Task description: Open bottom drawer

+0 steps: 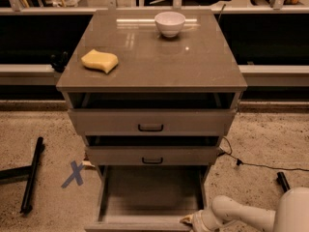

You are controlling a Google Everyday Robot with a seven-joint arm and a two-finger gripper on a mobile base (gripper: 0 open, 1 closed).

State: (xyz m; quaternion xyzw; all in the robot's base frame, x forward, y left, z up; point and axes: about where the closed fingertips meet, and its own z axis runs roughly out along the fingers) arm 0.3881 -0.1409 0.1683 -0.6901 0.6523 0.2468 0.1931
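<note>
The bottom drawer (149,192) of the grey-beige cabinet is pulled far out toward me, and its empty inside shows. Its front edge (137,223) lies at the lower edge of the view; its handle is hidden. My white arm comes in from the lower right. My gripper (193,221) is at the right end of the drawer's front edge, touching it. The mid-sized drawer (152,155) and the widest top drawer (150,122) are both partly open, each with a black loop handle.
A white bowl (170,23) and a yellow sponge (99,61) sit on the cabinet top (159,62). A blue tape X (74,173) and a black bar (32,175) lie on the floor at left. A black cable (260,166) runs along the floor at right.
</note>
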